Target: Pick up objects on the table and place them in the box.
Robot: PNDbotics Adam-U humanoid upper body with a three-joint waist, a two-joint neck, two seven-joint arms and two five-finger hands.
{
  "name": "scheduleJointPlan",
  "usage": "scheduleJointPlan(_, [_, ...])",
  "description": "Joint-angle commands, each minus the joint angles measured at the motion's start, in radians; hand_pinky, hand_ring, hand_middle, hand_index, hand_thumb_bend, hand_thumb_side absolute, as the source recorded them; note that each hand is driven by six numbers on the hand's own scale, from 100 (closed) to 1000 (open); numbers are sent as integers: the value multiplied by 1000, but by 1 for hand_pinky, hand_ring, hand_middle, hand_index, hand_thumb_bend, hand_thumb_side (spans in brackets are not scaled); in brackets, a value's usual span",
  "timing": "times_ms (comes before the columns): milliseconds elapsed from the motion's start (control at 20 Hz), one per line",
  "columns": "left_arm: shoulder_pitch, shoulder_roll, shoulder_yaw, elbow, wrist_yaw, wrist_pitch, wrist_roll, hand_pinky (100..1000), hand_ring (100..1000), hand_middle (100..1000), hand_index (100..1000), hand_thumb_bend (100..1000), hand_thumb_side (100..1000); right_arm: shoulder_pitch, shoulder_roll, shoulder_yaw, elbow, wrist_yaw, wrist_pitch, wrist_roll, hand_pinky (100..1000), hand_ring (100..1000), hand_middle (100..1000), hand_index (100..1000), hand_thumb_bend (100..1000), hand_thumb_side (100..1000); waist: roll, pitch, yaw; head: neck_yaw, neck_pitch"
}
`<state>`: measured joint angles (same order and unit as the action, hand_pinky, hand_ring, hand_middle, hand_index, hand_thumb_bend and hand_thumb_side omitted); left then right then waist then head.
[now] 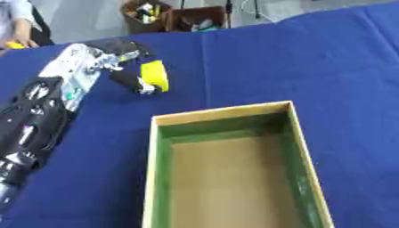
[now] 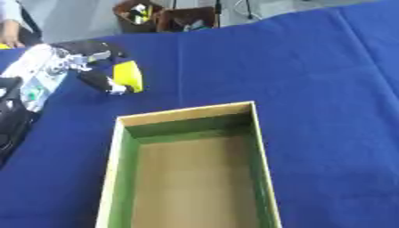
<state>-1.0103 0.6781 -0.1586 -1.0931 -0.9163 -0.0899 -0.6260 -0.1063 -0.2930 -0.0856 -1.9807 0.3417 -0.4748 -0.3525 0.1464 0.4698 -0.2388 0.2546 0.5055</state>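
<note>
My left arm reaches in from the lower left, and my left hand [image 1: 124, 55] is open beside a yellow object [image 1: 155, 74] with a black edge. The object lies on the blue table, just behind the far left corner of the box [image 1: 231, 113]. That box is open, with a pale wooden rim, green inner walls and a bare brown floor, and it fills the lower middle of both views. My right hand shows in neither view.
A blue cloth [image 1: 311, 58] covers the table. Beyond the far edge stand brown bins [image 1: 168, 18] holding assorted items. At the far left edge a person [image 1: 19, 26] stands by a small yellow thing [image 1: 14, 44].
</note>
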Motion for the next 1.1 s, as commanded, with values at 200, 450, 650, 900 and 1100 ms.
scheduleJointPlan(200, [-25, 40, 19, -3, 17, -18, -43, 683, 807, 825, 945, 442, 622, -6, 2, -1, -19, 9, 7, -5, 730, 773, 638, 794, 326, 695, -4, -14, 0, 5, -12])
scheduleJointPlan(450, [-28, 38, 24, -17, 36, -12, 1, 630, 754, 720, 881, 392, 607, -6, 8, 0, -19, 13, 21, -7, 731, 774, 637, 795, 330, 697, -3, -12, 3, 6, -7])
scheduleJointPlan(650, [-27, 38, 23, -19, 37, -1, 44, 568, 684, 629, 811, 297, 582, -4, 10, -1, -19, 16, 24, -9, 732, 774, 637, 795, 334, 698, -4, -12, 3, 6, -6])
scheduleJointPlan(900, [-28, 36, 18, -17, 24, 23, 86, 515, 612, 543, 735, 184, 534, -4, 12, -1, -19, 16, 29, -8, 733, 774, 636, 796, 331, 697, -4, -15, 4, 5, -2])
scheduleJointPlan(1100, [-28, 35, 18, -20, 18, 40, 121, 456, 557, 475, 665, 100, 499, -2, 10, -3, -19, 13, 29, -10, 734, 775, 635, 797, 329, 696, -5, -19, 5, 5, 1])
